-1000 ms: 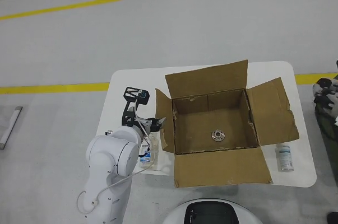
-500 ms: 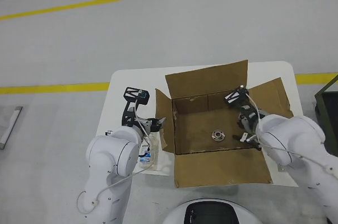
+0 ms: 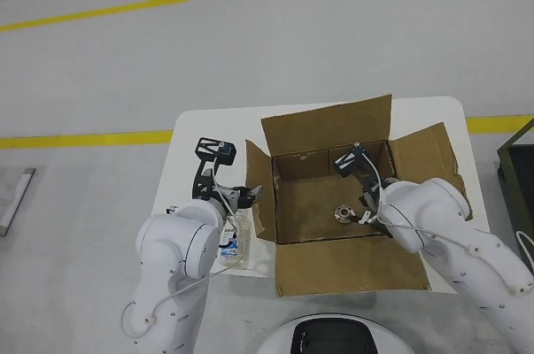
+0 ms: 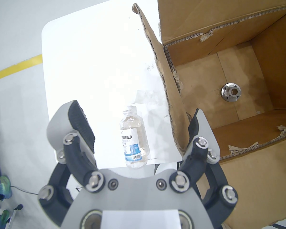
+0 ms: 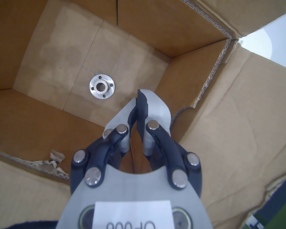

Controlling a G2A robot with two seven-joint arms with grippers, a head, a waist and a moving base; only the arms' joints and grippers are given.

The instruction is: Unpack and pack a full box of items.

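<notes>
Moved since half a second ago: right arm, from the box's right wall to over its middle; a second ago it was not over the table at all. Left arm, box and contents unchanged.

1. Cardboard box [image 3: 337, 190]: brown, open-topped, four flaps folded out, torn along several edges. It stands on the white table [image 3: 205, 142] and takes up most of the right part.
2. Contents: one round metal flange [image 5: 102, 86], with a centre bore and small holes around it, lying flat on the box floor near the middle. Nothing else is inside.
3. Right gripper [image 5: 140, 98]: over the box interior, just beside the flange and not touching it; jaws pressed together, holding nothing.
4. Clear plastic bottle [image 4: 134, 141]: labelled, lying on its side on the table near the front left edge, outside the box.
5. Left gripper [image 4: 137, 117]: hanging above the bottle, jaws spread wide, holding nothing.
6. Obstructions: the box's left flap [image 4: 162, 72] stands nearly upright between the bottle and the box interior; the right arm covers the box's near right corner from above.
7. Surroundings: yellow floor line [image 3: 72, 140] behind the table; grey bar [image 3: 14, 202] on the floor to the left.
</notes>
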